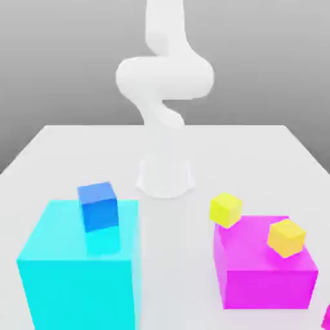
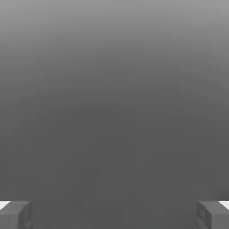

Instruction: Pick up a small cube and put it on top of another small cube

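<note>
In the exterior view, a small blue cube (image 1: pixel 98 206) sits on the top face of a big cyan block (image 1: pixel 77 277), near its far edge. A small yellow cube (image 1: pixel 225 209) is at the far left corner of a big magenta block (image 1: pixel 267 283); I cannot tell if it rests on it. A small orange-yellow cube (image 1: pixel 287 237) sits tilted on the magenta block's top. In the hand view my gripper (image 2: pixel 114 214) is open, its two grey fingertips (image 2: pixel 15 214) wide apart, with plain grey background and nothing between them.
The white arm (image 1: pixel 164 77) rises from its round base (image 1: pixel 165 177) at the middle of the pale table (image 1: pixel 245 148). A sliver of another magenta object (image 1: pixel 326 317) shows at the exterior view's lower right corner.
</note>
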`<action>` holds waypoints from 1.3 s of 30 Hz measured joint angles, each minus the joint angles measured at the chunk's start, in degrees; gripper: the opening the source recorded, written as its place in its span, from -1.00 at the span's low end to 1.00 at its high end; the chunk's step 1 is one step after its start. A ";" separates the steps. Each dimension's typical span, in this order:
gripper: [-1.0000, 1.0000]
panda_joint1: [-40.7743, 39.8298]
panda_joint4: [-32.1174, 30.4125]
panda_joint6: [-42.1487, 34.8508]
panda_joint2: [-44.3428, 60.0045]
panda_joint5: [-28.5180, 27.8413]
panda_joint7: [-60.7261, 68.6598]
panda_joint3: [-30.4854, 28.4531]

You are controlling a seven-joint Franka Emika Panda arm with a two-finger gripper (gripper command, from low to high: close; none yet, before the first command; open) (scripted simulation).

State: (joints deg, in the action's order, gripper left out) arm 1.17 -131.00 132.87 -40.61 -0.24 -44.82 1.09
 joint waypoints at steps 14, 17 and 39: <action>0.00 6.02 4.40 6.17 29.36 -2.90 4.58 7.36; 0.00 7.74 5.33 7.45 35.63 -4.15 5.12 8.95; -1.00 19.65 11.97 19.44 75.10 -13.84 5.49 10.46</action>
State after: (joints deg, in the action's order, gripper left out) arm 20.82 -119.03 152.31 34.49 -14.08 -39.33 11.55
